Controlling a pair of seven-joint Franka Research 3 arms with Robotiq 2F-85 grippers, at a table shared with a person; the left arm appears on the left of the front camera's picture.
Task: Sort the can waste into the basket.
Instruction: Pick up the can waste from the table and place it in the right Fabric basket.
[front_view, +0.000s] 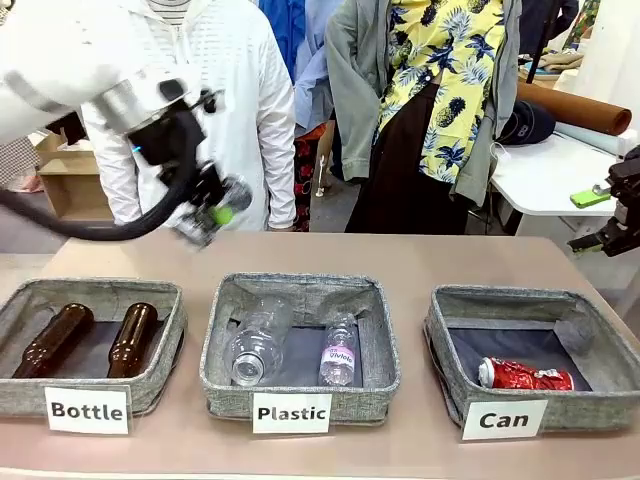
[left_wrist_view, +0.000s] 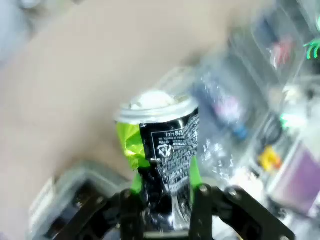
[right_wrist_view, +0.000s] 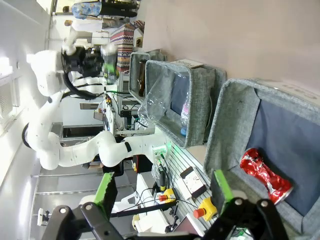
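White labels on three bins (front_view: 620, 352) — "Bottle" (front_view: 87, 410), "Plastic" (front_view: 291, 413), "Can" (front_view: 504, 420).

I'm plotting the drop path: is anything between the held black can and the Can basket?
Nothing visible blocks it. The left gripper holds the black can high above the table; the Can basket lies open on top, holding a red can.

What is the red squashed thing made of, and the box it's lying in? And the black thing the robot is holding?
The red can looks like thin shiny metal: crumpled, with glinting creases. Its basket looks like soft grey woven fabric with a dark lining. The black can, pinched in the left gripper, also seems metal: a silvery top rim, dented glossy printed sides.
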